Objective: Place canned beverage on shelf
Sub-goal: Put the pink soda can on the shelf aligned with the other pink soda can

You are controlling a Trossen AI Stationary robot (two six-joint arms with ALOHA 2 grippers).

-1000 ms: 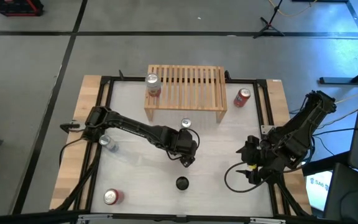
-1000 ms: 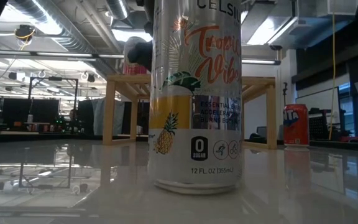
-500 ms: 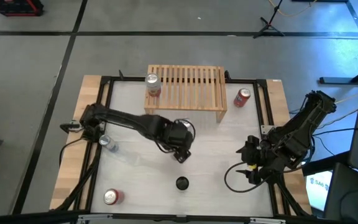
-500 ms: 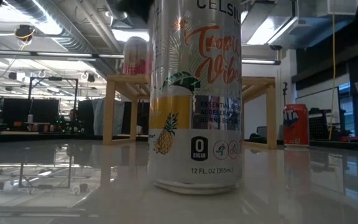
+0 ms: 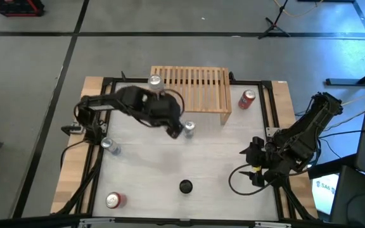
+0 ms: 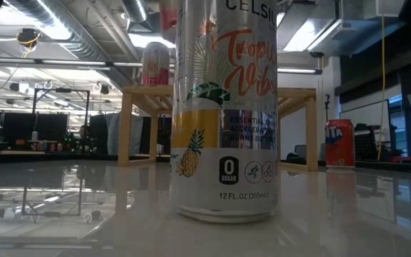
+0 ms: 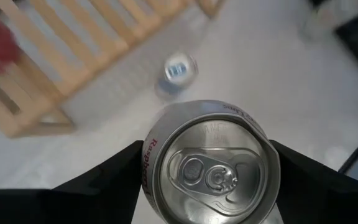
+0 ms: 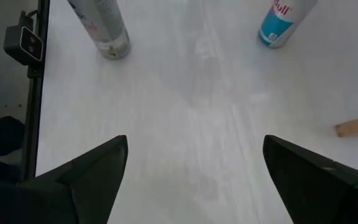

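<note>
I have the left end effector (image 7: 211, 186) clenched around a silver aluminium beverage can (image 7: 211, 163), lifted off the white counter (image 5: 170, 158). The can hangs upright, its long axis vertical and its pull-tab top facing the wrist camera. As I see it from above, it sits just in front of the low light-wood slatted shelf (image 5: 198, 85), close to the shelf's left front corner. So the shelf lies toward the far edge of the counter from the end effector, and I judge the coming move must carry the can up and over the front rail. The left arm is clearly the nearer one. The right end effector (image 8: 194, 162) waits with its fingers spread and holding nothing, near the right edge of the counter.

Counting cans: one in my grip, one silver and red can (image 5: 154, 82) already standing on the shelf's left end, and five on the counter. There is one shelf, and one small black round object (image 5: 185, 186) near the front edge.
</note>
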